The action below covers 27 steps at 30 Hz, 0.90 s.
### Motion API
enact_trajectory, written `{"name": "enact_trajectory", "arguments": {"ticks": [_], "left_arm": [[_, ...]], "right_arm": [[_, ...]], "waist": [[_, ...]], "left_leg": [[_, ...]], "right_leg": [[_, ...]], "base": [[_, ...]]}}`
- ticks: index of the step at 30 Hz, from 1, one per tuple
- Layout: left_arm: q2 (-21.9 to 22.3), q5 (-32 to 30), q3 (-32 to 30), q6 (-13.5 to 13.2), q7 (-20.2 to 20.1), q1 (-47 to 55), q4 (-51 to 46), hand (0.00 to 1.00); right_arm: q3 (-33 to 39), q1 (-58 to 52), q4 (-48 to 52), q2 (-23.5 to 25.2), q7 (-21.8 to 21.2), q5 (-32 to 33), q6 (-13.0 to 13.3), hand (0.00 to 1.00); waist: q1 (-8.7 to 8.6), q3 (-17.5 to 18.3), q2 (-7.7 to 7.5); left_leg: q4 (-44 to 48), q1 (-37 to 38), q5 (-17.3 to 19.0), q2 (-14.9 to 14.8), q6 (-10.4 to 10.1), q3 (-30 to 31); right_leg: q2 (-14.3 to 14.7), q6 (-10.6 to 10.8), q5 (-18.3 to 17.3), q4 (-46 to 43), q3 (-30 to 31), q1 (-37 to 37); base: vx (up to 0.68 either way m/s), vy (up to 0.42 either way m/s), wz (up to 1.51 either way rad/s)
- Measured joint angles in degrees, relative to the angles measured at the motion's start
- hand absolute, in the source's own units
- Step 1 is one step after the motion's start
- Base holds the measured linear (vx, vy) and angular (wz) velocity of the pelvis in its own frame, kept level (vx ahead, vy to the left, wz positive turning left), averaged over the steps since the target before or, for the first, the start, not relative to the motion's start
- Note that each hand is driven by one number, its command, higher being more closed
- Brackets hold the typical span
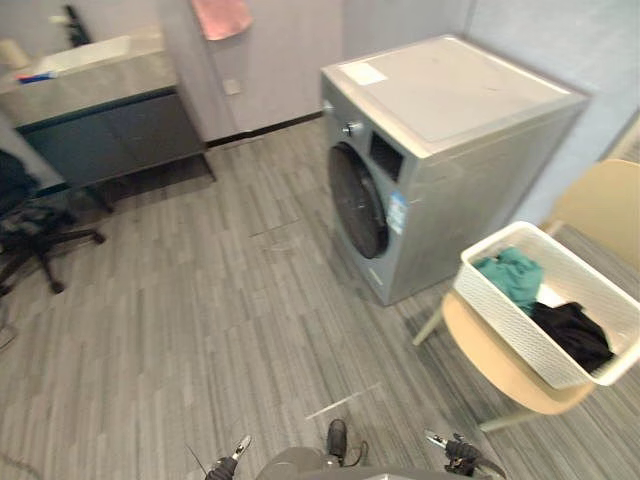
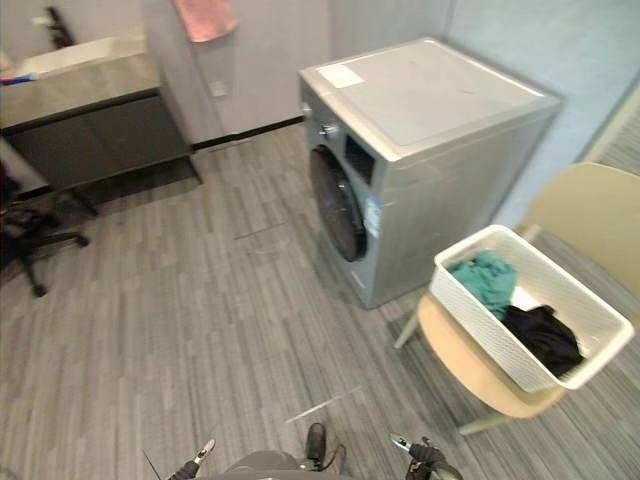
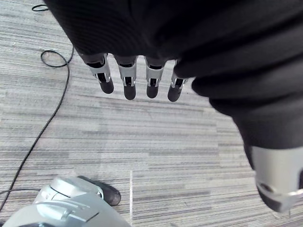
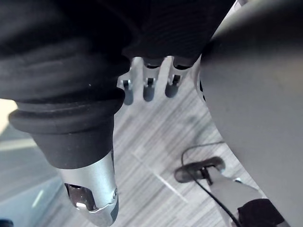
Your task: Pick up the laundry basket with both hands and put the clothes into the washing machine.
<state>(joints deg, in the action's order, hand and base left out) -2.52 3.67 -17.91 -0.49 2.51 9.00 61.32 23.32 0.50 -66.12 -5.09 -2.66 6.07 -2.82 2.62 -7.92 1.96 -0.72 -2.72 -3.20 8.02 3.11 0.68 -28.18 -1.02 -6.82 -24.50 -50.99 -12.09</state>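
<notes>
A white laundry basket (image 1: 508, 322) rests on the seat of a beige chair (image 1: 497, 367) at the right, just right of the washing machine. Inside it lie a teal garment (image 1: 511, 276) and a black garment (image 1: 573, 334). The grey front-loading washing machine (image 1: 450, 140) stands against the far wall with its round dark door (image 1: 358, 202) closed, facing left. My left hand (image 3: 127, 82) hangs over the wood-look floor, fingers straight and holding nothing. My right hand (image 4: 148, 88) likewise hangs low over the floor with relaxed fingers, far from the basket.
A dark vanity cabinet with a sink (image 1: 100, 112) lines the back left wall, with a pink towel (image 1: 222, 16) hanging beside it. A black office chair (image 1: 30, 228) stands at the far left. Wide floor lies between me and the machine.
</notes>
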Motion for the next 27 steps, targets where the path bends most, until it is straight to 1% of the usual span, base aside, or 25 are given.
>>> {"name": "enact_trajectory", "arguments": {"ticks": [1, 2, 3, 4, 5, 6, 7, 9, 10, 11, 12, 13, 15, 16, 17, 18, 19, 20, 21, 22, 23, 24, 25, 26, 27], "left_arm": [[-0.03, -0.04, 0.67, 0.01, -0.03, 0.33, 0.03, 0.0], [-0.36, -0.18, 1.68, 0.03, -0.05, 0.99, 0.16, 0.0], [-0.97, -1.15, 2.01, 0.22, -0.18, 1.14, 1.12, 0.0], [-2.05, -2.08, 1.77, 0.76, -0.18, 1.48, 2.78, 0.0], [-2.82, -3.0, 1.4, 1.24, -0.27, 1.79, 3.0, 0.0], [-3.31, -4.76, 1.31, 1.65, -0.41, 2.29, 2.99, 0.0], [-3.19, -5.62, 0.73, 1.84, -0.46, 2.14, 2.96, 0.0], [-2.65, -5.62, -0.59, 1.83, -0.6, 1.76, 2.64, 0.0], [-2.25, -5.73, -1.81, 1.68, -0.65, 0.99, 2.12, 0.0], [-3.1, -5.87, -4.22, 1.43, -0.86, 0.21, 0.24, 0.0], [-2.33, -5.88, -4.35, 1.45, -0.63, 0.02, -0.46, 0.0], [-1.21, -5.96, -5.05, 1.44, -0.72, -0.34, -1.04, 0.0], [-0.02, -6.75, -5.89, 1.79, -1.06, -0.5, -1.04, 0.0], [0.66, -7.14, -6.79, 1.81, -1.12, -1.08, -1.22, 0.0], [1.01, -7.24, -6.99, 1.79, -1.12, -1.5, -1.35, 0.0], [1.74, -7.26, -6.93, 1.81, -1.14, -1.87, -1.96, 0.0], [2.42, -7.27, -6.81, 1.79, -1.13, -1.68, -2.82, 0.0], [2.71, -7.27, -6.82, 1.78, -1.15, -1.68, -2.81, 0.0], [2.68, -7.27, -6.9, 1.81, -1.15, -1.96, -2.9, 0.0], [2.77, -7.26, -6.89, 1.88, -1.12, -3.19, -2.94, 0.0], [2.93, -7.26, -6.86, 1.89, -1.11, -3.45, -2.94, 0.0], [2.83, -7.22, -6.73, 1.8, -1.01, -3.49, -3.06, 0.0], [2.5, -7.15, -6.43, 1.67, -0.84, -3.27, -3.41, 0.0], [2.3, -7.15, -6.12, 1.48, -0.82, -3.14, -3.4, 0.0], [1.9, -7.11, -5.16, 1.2, -0.69, -3.19, -3.33, 0.0]], "right_arm": [[-0.81, 0.09, 0.09, -0.4, -0.01, 0.05, 0.07, 0.0], [-2.09, 0.0, 0.15, -1.07, -0.03, 0.1, 0.19, 0.0], [-3.66, 0.66, 0.16, -0.49, -0.15, 0.25, 0.34, 0.0], [-5.08, 1.14, 0.7, 1.16, -0.64, 0.45, 0.98, 0.0], [-5.61, 1.21, 0.91, 2.03, -1.08, 0.74, 1.34, 0.0], [-6.65, 1.3, 1.58, 3.34, -1.32, 1.34, 1.61, 0.0], [-7.02, 1.15, 2.16, 3.82, -1.31, 2.34, 1.77, 0.0], [-6.95, 0.77, 2.99, 3.84, -1.23, 3.01, 1.95, 0.0], [-6.16, 0.01, 4.42, 4.34, -1.07, 3.08, 1.97, 0.0], [-4.61, -1.07, 4.99, 6.09, -1.12, 3.08, 2.38, 0.0], [-4.39, -1.72, 5.86, 5.27, -1.42, 2.97, 2.68, 0.0], [-3.62, -2.02, 6.59, 3.8, -0.96, 2.83, 1.77, 0.0], [-3.33, -3.66, 6.63, 3.66, -0.95, 2.9, 1.48, 0.0], [-2.48, -3.78, 6.71, 4.29, -0.88, 3.25, 1.37, 0.0], [-2.26, -3.67, 6.69, 4.65, -0.89, 3.35, 1.34, 0.0], [-1.58, -3.78, 6.68, 4.45, -1.06, 2.95, 1.32, 0.0], [-0.91, -4.4, 6.62, 4.45, -0.9, 2.81, 1.19, 0.0], [-0.82, -4.72, 6.74, 4.35, -0.85, 2.81, 1.22, 0.0], [-0.92, -4.6, 6.87, 4.33, -0.82, 2.81, 1.23, 0.0], [-0.98, -4.73, 6.91, 4.05, -0.8, 2.84, 1.29, 0.0], [-1.16, -4.75, 6.9, 3.78, -0.73, 2.85, 1.28, 0.0], [-2.69, -4.54, 6.87, 3.29, -0.21, 2.87, 1.2, 0.0], [-4.05, -3.85, 6.88, 3.27, 0.17, 2.92, 1.35, 0.0], [-4.36, -3.29, 6.84, 3.42, 0.17, 3.02, 1.39, 0.0], [-4.42, -1.91, 6.69, 4.14, 0.18, 3.53, 1.43, 0.0]], "waist": [[-0.09, 0.08, 0.28], [-0.31, 0.09, 0.58], [-0.1, -0.04, 0.62], [-0.17, -0.66, -0.3], [-0.18, -0.85, -1.04], [-0.39, -1.16, -2.97], [-0.43, -1.24, -3.9], [-0.53, -1.23, -3.85], [-0.56, -1.01, -4.07], [-2.41, -0.82, -7.86], [-2.59, -1.18, -4.53], [-0.87, -2.11, -4.3], [-1.88, -0.52, -2.62], [-1.88, 0.51, -1.95], [-1.79, 0.71, -1.54], [-1.89, 1.65, -1.39], [-1.75, 2.85, 0.3], [-1.72, 4.09, 0.09], [-1.88, 4.25, 0.56], [-1.74, 3.77, 1.05], [-1.66, 3.55, 1.41], [-1.61, 3.23, 1.8], [-1.49, 2.86, 1.07], [-1.42, 2.83, 0.89], [-1.45, 2.62, 0.86]], "left_leg": [[0.46, 0.25, 0.24, 0.14, 0.37, 0.68], [1.89, 0.65, 0.64, -0.09, 0.95, 1.39], [3.63, 0.71, 1.37, -0.87, 2.04, 2.15], [4.7, 0.91, 1.98, -1.52, 2.94, 2.54], [4.63, 1.25, 2.15, -1.58, 3.23, 2.53], [4.17, 2.4, 2.24, -1.56, 3.42, 2.49], [3.47, 3.06, 2.32, -1.48, 3.61, 2.36], [2.33, 3.76, 2.76, -1.57, 4.23, 2.33], [-1.16, 5.35, 3.87, -1.26, 4.34, 2.21], [16.06, 0.41, 7.88, 1.07, 6.86, -1.35], [20.45, 0.25, 15.07, -2.07, 3.9, -0.8], [20.16, 1.78, 18.37, -2.19, 1.3, -2.65], [17.85, 3.5, 18.21, -3.52, 1.1, -2.01], [17.43, 3.36, 18.25, -4.55, 1.07, -1.99], [17.8, 3.31, 18.54, -5.24, 1.01, -1.99], [19.11, 3.09, 20.27, -6.94, 0.1, -1.81], [21.07, 2.35, 21.8, -8.66, -1.77, -1.6], [23.83, 1.98, 22.3, -9.72, -3.15, -1.74], [35.03, -2.75, 22.12, -11.1, -5.41, -1.64], [47.18, -7.16, 19.48, -12.68, -10.13, -1.82], [52.28, -8.66, 18.48, -13.81, -11.97, -2.08], [59.73, -10.69, 18.27, -16.17, -12.32, -2.69], [62.04, -11.33, 18.38, -18.02, -12.06, -3.37], [61.87, -11.5, 18.43, -18.89, -11.98, -3.81], [59.94, -12.1, 19.0, -21.07, -10.93, -4.29]], "right_leg": [[-0.71, -4.08, 0.7, -3.2, 2.84, 1.26], [-0.48, -7.63, 2.22, -7.48, 10.3, 4.33], [3.63, -2.75, -1.27, -12.5, 23.23, 8.9], [9.41, -0.61, -5.05, -17.24, 31.98, 13.49], [11.66, -0.4, -6.52, -18.71, 33.89, 15.5], [14.64, -0.63, -8.35, -19.24, 33.69, 17.96], [16.64, -0.77, -8.53, -17.31, 31.0, 19.48], [18.3, -0.42, -8.33, -13.09, 27.95, 21.02], [19.62, 0.7, -7.23, -6.17, 26.82, 22.4], [16.15, -0.03, -6.87, -0.34, 26.31, 23.51], [17.84, 0.48, -5.41, -2.27, 25.84, 24.07], [18.3, 1.2, -3.72, -4.32, 29.36, 24.19], [21.25, 0.83, -3.48, -1.01, 31.6, 22.83], [23.02, -0.55, -2.62, 2.78, 32.3, 21.96], [24.06, -1.47, -1.86, 4.45, 32.27, 20.96], [26.37, -1.79, 0.21, 8.41, 32.23, 18.79], [28.67, -2.29, 1.88, 12.24, 31.87, 17.19], [29.8, -2.46, 1.86, 13.79, 31.74, 16.36], [30.82, -3.09, 1.35, 14.54, 31.42, 15.15], [31.52, -3.86, 1.15, 14.83, 31.38, 12.98], [31.88, -4.13, 0.88, 14.81, 31.62, 11.65], [32.27, -4.54, 0.48, 14.93, 32.6, 8.9], [31.94, -4.54, 0.48, 15.6, 34.45, 6.77], [31.52, -4.53, 0.49, 16.08, 35.55, 5.93], [30.74, -4.46, 0.53, 17.02, 37.22, 4.99]], "base": [[0.13, 0.147, 0.91], [0.11, 0.108, 0.59], [0.09, 0.099, 0.44], [0.03, 0.051, 0.18], [0.02, 0.022, 0.1], [0.02, 0.001, 0.11], [0.01, -0.012, 0.16], [0.0, -0.019, 0.19], [0.16, -0.032, 0.6], [0.21, -0.08, 0.69], [0.27, -0.081, 0.36], [0.22, -0.094, -0.1], [0.21, -0.067, -0.01], [0.19, -0.086, 0.09], [0.29, -0.131, -0.02], [0.26, -0.116, -0.04], [0.3, -0.116, -0.01], [0.35, -0.108, 0.03], [0.36, -0.1, -0.05], [0.41, -0.092, -0.1], [0.38, -0.049, -0.29], [0.35, 0.012, -0.46], [0.27, 0.048, -0.57], [0.22, 0.098, -0.74], [0.2, 0.153, -0.78]]}}
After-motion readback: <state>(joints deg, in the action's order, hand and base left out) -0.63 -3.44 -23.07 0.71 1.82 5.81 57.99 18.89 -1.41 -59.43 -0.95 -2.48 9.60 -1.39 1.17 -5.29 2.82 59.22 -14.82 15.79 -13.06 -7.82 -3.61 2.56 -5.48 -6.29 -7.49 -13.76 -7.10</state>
